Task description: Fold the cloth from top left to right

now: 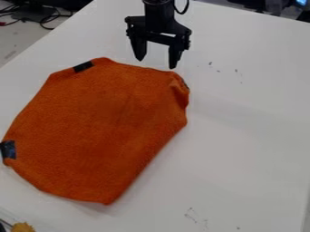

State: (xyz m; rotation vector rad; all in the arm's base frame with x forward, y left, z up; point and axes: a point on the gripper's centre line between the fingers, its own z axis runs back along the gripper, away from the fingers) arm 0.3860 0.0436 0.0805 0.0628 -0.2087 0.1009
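The black gripper (pixel 157 63) hangs at the top centre of the view, over the far edge of the cloth near its top right part. Its two fingers stand apart, with nothing between them. An orange cloth (pixel 103 127) lies spread on the table at the left and centre. Its corners are tucked or rounded, and the top right corner is rumpled. One black patch (pixel 84 66) is on the cloth's top left edge, and another dark patch (pixel 8 150) is at its left edge.
The white table (pixel 248 131) extends to the right of the cloth, with small dark marks on it. Black cables (pixel 42 18) and dark equipment are beyond the table at the top left. A yellowish object (pixel 23 227) shows at the bottom left corner.
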